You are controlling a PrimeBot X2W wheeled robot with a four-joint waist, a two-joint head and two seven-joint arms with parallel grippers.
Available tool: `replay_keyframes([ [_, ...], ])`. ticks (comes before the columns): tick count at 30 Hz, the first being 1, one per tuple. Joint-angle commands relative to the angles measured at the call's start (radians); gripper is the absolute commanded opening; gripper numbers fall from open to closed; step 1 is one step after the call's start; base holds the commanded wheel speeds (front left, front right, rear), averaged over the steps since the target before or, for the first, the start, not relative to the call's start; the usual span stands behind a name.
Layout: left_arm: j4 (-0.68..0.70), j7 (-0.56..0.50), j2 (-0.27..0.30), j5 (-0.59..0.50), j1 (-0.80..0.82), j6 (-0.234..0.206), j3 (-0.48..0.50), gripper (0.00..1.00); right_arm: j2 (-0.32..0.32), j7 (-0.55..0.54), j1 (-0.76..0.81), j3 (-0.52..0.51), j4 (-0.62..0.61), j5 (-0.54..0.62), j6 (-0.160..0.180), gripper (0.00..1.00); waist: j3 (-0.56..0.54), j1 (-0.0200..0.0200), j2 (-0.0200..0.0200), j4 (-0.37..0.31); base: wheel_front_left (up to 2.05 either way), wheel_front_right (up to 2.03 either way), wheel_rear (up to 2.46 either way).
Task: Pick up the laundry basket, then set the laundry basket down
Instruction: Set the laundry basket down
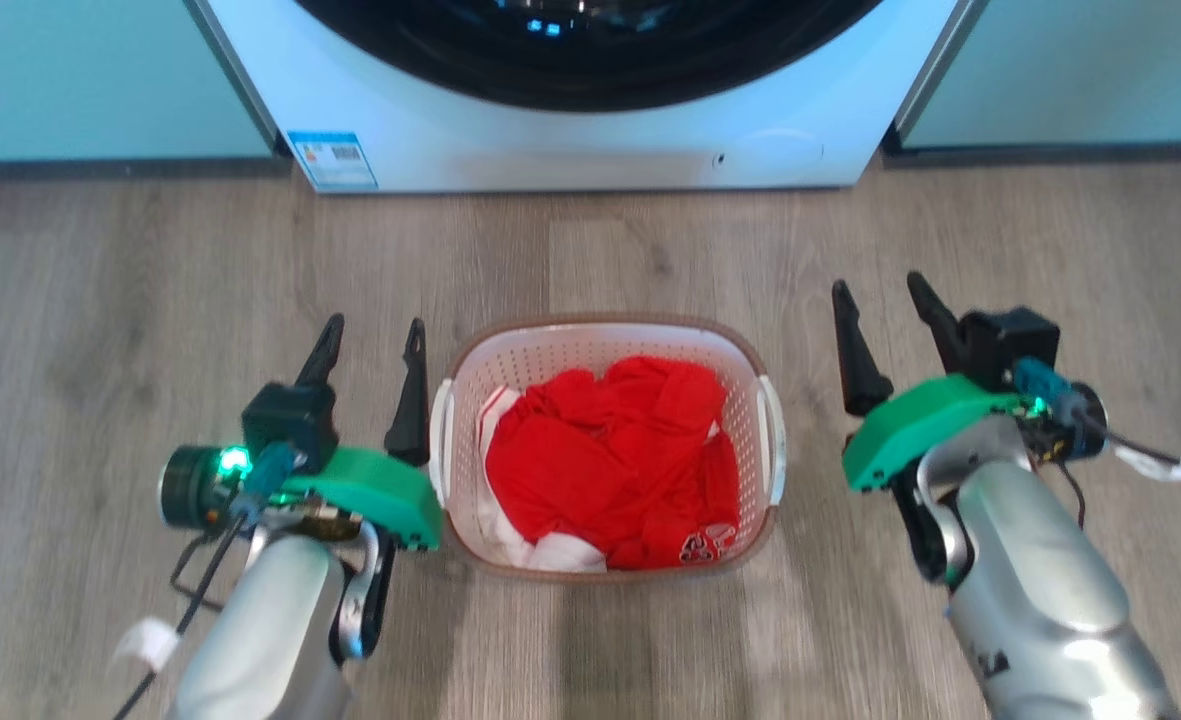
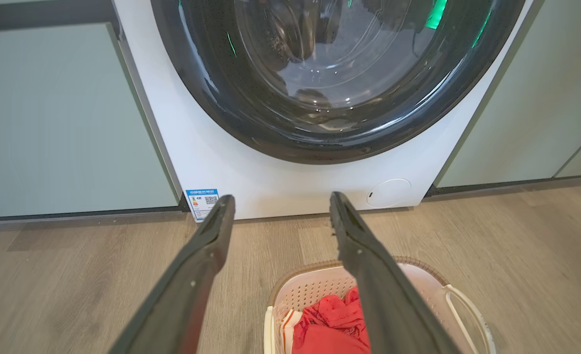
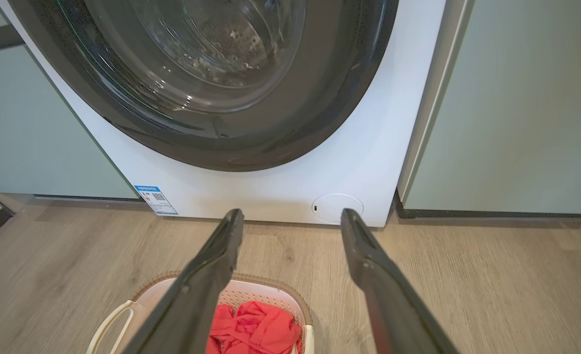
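In the head view, the laundry basket (image 1: 605, 326) stands upright on the wooden floor (image 1: 150, 280), in front of the white washing machine (image 1: 590, 150) and apart from its base. A heap of red clothes (image 1: 610, 460) with some white fabric lies inside it. The left gripper (image 1: 374, 325) is at the basket's left side with its two dark fingers spread apart and nothing between them. Its inner finger is just beside the white left handle (image 1: 439, 440), and whether they touch cannot be told. The right gripper (image 1: 877, 283) is near the basket's right side but clear of the right handle (image 1: 776, 440), its fingers also parted and empty.

In the left wrist view, the left gripper (image 2: 281, 196) points toward the foot of the washing machine with its fingers wide apart over bare floor. The basket (image 2: 315, 287) lies at the lower edge, partly behind one finger, with the red clothes (image 2: 332, 319) showing inside.

In the right wrist view, the right gripper (image 3: 292, 212) likewise points at the machine's base, fingers separated and holding nothing. The basket (image 3: 265, 290) sits at the lower left, partly behind one finger. Pale green cabinets (image 3: 516, 108) flank the machine.
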State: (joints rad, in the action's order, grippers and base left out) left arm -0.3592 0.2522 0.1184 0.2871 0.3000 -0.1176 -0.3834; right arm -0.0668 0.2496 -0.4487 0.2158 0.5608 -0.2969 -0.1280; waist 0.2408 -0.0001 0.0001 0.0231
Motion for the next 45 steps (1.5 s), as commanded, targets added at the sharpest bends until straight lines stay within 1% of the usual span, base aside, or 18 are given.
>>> replay_keyframes([
  [1,0.057,0.009,0.007,-0.011,-0.001,0.009,0.055,1.0,0.016,0.012,0.02,0.011,-0.054,0.012,-0.003,1.0,-0.036,0.0001,-0.0001,-0.002,0.0,0.0,0.0],
  [7,0.131,0.009,-0.007,-0.038,-0.118,0.035,0.122,1.0,0.016,0.012,0.133,0.0,-0.166,0.027,-0.003,1.0,-0.099,0.0001,-0.0001,-0.011,0.0,0.0,0.0],
  [10,0.15,0.009,-0.011,-0.049,-0.17,0.04,0.149,1.0,0.017,0.012,0.187,-0.001,-0.206,0.028,-0.003,1.0,-0.129,0.0001,-0.0001,-0.018,0.0,0.0,0.0],
  [26,0.243,0.01,-0.031,-0.091,-0.367,0.06,0.216,1.0,0.017,0.012,0.367,-0.054,-0.306,0.048,-0.003,1.0,-0.239,0.0001,-0.0001,-0.033,0.0,0.0,0.0],
  [33,0.262,0.01,-0.039,-0.101,-0.411,0.066,0.229,1.0,0.017,0.012,0.402,-0.068,-0.336,0.06,-0.003,1.0,-0.261,0.0001,-0.0001,-0.034,0.0,0.0,0.0],
  [45,0.275,0.01,-0.047,-0.116,-0.427,0.074,0.255,1.0,0.017,0.012,0.412,-0.078,-0.339,0.055,-0.003,1.0,-0.27,0.0001,-0.0001,-0.036,0.0,0.0,0.0],
])
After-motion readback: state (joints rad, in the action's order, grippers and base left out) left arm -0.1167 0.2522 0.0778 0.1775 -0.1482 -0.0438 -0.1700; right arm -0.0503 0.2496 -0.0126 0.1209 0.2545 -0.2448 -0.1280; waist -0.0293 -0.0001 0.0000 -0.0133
